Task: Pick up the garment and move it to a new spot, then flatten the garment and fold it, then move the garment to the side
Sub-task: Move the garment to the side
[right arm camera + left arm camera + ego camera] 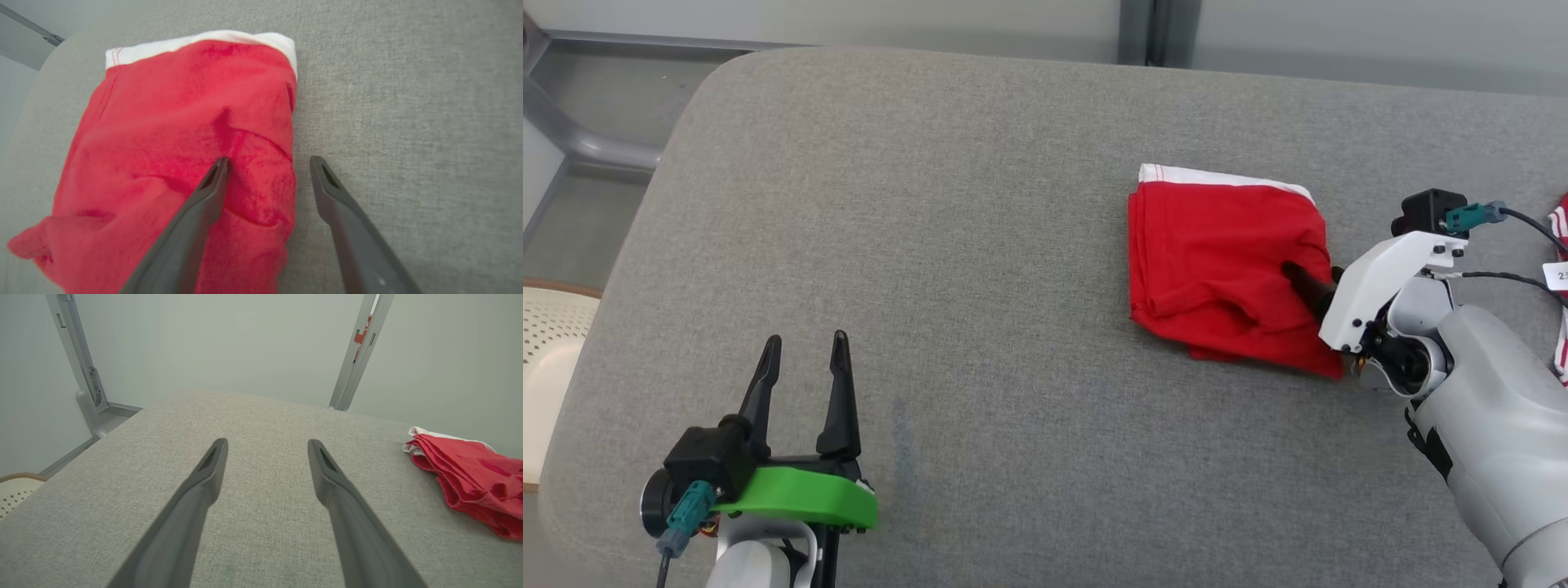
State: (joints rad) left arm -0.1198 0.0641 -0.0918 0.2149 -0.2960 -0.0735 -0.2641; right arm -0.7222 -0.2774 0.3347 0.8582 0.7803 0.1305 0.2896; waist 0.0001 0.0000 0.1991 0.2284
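Observation:
A red garment (1217,261) with a white waistband lies folded on the right half of the grey cushion (931,204). My right gripper (1298,273) is open at its right edge. In the right wrist view one finger rests on the red garment (163,143) and the other stands over bare cushion just past the hem, so the right gripper (268,160) straddles that edge. My left gripper (806,337) is open near the cushion's front left, far from the garment and holding nothing. In the left wrist view the left gripper (266,441) points across bare fabric, with the garment (470,477) off to the right.
A red-and-white striped cloth (1560,286) with a white tag lies at the far right edge, behind my right arm. A pale perforated basket (547,343) sits off the cushion's left side. A grey metal frame (588,139) and wall run behind the cushion.

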